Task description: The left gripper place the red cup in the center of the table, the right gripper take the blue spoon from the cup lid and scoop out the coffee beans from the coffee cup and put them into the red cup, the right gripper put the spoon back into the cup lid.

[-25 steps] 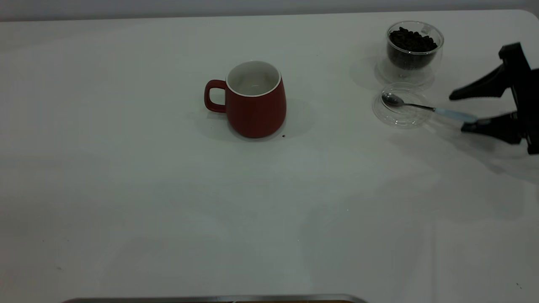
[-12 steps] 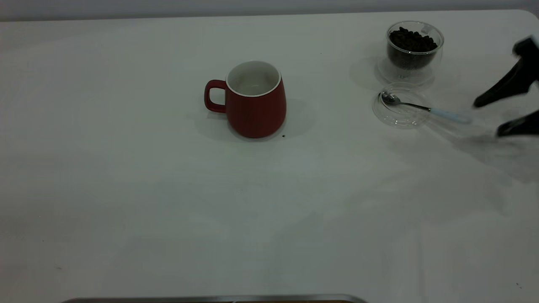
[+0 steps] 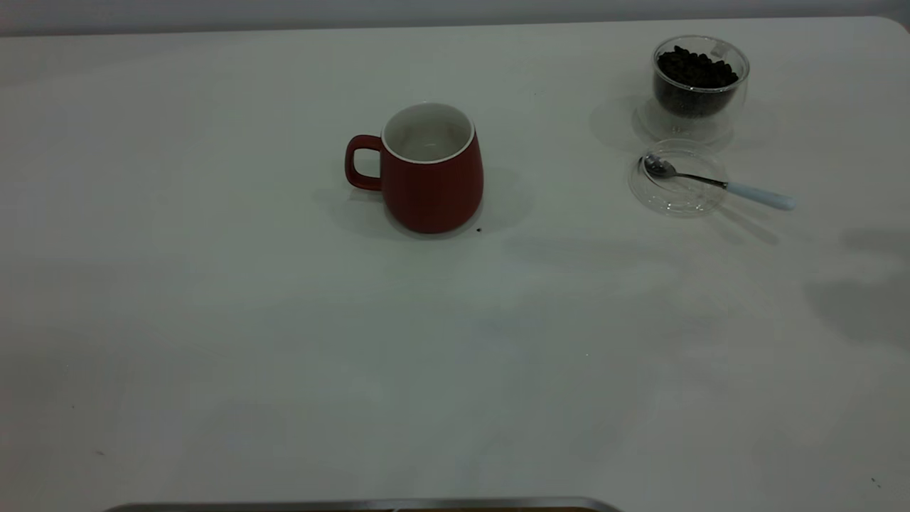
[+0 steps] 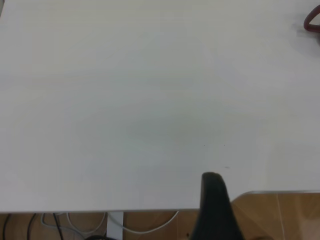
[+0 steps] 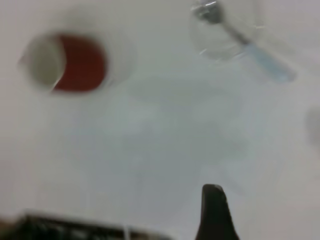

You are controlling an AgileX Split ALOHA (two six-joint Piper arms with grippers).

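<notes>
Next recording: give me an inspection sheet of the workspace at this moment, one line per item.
Surface: white table, a dark speck beside the red cup's base.
Job's things: red cup upright near the centre; blue spoon with its bowl in the clear cup lid, handle sticking out over the table; coffee cup full of coffee beans behind the lid.
Clutter: nothing seen.
Grippers: neither in the exterior view; one dark finger of each shows in its own wrist view.
Cables: white cables below the table edge.
Surroundings: wooden floor.
</notes>
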